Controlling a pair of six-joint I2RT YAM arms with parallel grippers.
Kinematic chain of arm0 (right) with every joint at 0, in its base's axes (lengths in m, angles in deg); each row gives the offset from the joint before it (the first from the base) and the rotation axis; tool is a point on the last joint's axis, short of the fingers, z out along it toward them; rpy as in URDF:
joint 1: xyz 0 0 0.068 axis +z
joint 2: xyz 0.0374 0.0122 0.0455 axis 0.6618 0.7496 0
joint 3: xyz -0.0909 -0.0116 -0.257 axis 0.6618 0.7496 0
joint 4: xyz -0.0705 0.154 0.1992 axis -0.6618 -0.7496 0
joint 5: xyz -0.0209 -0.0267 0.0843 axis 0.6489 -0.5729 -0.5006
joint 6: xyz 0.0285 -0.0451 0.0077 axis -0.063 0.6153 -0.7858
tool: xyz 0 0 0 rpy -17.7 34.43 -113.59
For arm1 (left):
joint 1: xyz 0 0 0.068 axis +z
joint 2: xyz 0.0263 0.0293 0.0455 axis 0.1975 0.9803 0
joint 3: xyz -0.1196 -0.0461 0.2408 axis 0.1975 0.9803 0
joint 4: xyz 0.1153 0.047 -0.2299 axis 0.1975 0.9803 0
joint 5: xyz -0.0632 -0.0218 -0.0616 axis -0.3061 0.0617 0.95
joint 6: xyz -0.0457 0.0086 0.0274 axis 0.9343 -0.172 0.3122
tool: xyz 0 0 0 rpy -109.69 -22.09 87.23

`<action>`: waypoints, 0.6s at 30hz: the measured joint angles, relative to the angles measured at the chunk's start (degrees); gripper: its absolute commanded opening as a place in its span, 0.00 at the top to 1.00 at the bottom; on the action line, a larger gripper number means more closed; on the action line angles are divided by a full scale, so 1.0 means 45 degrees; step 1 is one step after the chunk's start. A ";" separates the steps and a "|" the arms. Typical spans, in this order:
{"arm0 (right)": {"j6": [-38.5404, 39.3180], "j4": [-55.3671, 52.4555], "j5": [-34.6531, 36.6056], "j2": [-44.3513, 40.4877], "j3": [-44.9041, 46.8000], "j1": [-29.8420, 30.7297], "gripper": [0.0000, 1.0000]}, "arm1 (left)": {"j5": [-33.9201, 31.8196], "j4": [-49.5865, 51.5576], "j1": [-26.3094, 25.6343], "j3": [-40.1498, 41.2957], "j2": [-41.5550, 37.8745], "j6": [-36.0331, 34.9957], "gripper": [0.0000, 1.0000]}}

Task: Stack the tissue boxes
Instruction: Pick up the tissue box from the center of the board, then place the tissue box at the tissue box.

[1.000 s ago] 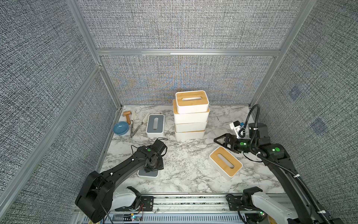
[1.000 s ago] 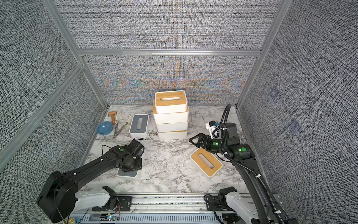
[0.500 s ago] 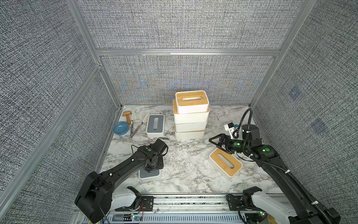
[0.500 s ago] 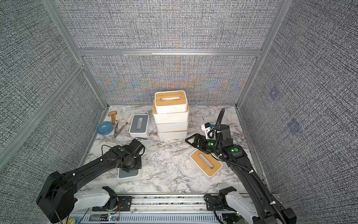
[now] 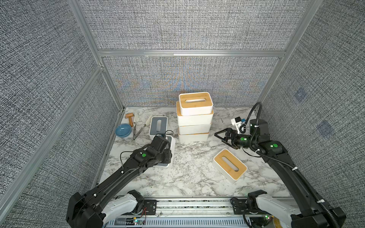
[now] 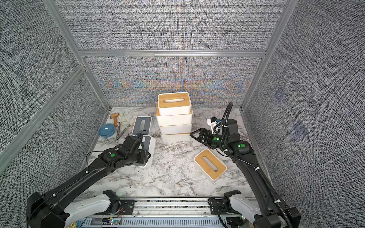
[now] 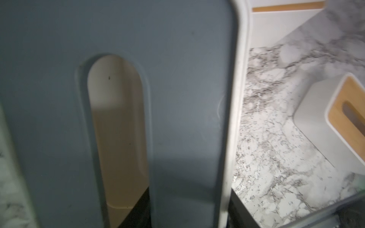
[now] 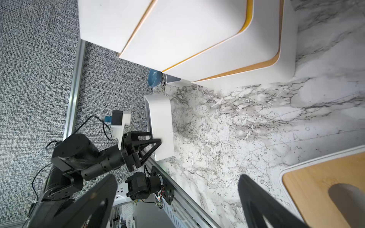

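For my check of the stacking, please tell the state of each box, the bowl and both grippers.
Stack of four tan-lid boxes: standing.
Loose tan-lid box: lying flat, unstacked.
Rear grey-lid box: lying flat, unstacked.
Near grey-lid box: gripped, unstacked.
Left gripper: shut on near grey-lid box.
Right gripper: open, empty.
Blue bowl: upright, empty.

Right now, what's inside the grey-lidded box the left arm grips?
Through the slot of the grey-lidded box, only bare pale interior and a black finger show; the lid covers the rest.
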 measured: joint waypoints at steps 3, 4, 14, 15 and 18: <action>0.0287 -0.0364 -0.0219 0.0117 -0.0617 -0.0282 0.01 | 0.0738 -0.0816 -0.0121 0.0223 -0.0991 -0.1603 0.70; 0.0403 -0.0486 -0.0316 0.0146 -0.0792 -0.0393 0.01 | 0.0986 -0.1078 -0.0141 0.0311 -0.1302 -0.2137 0.71; 0.1817 -0.2438 -0.0991 0.0549 -0.2506 -0.0835 0.01 | 0.4532 -0.2992 -0.0432 0.0699 -0.2535 -0.6620 0.74; 0.1977 -0.2613 -0.0996 0.0554 -0.2671 -0.0835 0.01 | 0.4789 -0.3036 -0.0432 0.0549 -0.2288 -0.6921 0.75; 0.2531 -0.3283 -0.0986 0.0622 -0.3230 -0.0753 0.01 | 0.5435 -0.3181 -0.0481 0.0053 -0.1433 -0.7771 0.76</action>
